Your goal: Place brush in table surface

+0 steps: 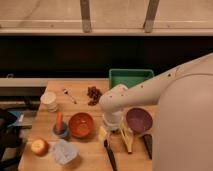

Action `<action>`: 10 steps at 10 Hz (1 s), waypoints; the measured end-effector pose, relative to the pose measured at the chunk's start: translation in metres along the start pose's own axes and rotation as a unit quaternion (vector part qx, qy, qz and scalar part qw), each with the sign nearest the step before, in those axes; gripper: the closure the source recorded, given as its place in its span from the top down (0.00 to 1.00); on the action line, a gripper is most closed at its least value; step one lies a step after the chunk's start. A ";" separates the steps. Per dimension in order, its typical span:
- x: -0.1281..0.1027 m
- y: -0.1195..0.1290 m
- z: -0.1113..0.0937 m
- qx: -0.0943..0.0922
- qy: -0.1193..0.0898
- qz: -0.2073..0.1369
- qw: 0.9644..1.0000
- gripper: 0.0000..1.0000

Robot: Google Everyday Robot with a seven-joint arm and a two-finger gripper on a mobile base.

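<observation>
The brush [110, 156] is a slim black stick on the light wooden table surface [90, 155], running from just below my gripper toward the front edge. My gripper [110, 131] hangs from the white arm [150, 92] right above the brush's upper end, between the orange bowl [81, 125] and the purple bowl [138, 120]. I cannot tell whether it is touching the brush. A pale yellow wooden fork [128, 141] lies just right of the gripper.
A green tray [130, 77] stands at the back. A dark reddish cluster [93, 95], a small spoon [68, 95] and a white cup [48, 100] sit back left. A blue cup with an orange stick [60, 128], an apple [39, 146] and a clear container [64, 151] sit front left. A black bar [147, 145] lies front right.
</observation>
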 end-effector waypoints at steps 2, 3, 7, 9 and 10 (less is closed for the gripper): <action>0.005 0.009 0.015 -0.016 0.008 0.006 1.000 0.76; 0.007 0.012 0.025 -0.025 0.015 0.008 1.000 0.76; -0.002 0.018 0.052 -0.030 0.039 0.012 0.999 0.76; -0.005 0.014 0.066 -0.032 0.056 0.017 0.998 0.76; -0.007 0.012 0.074 -0.033 0.063 0.020 0.997 0.76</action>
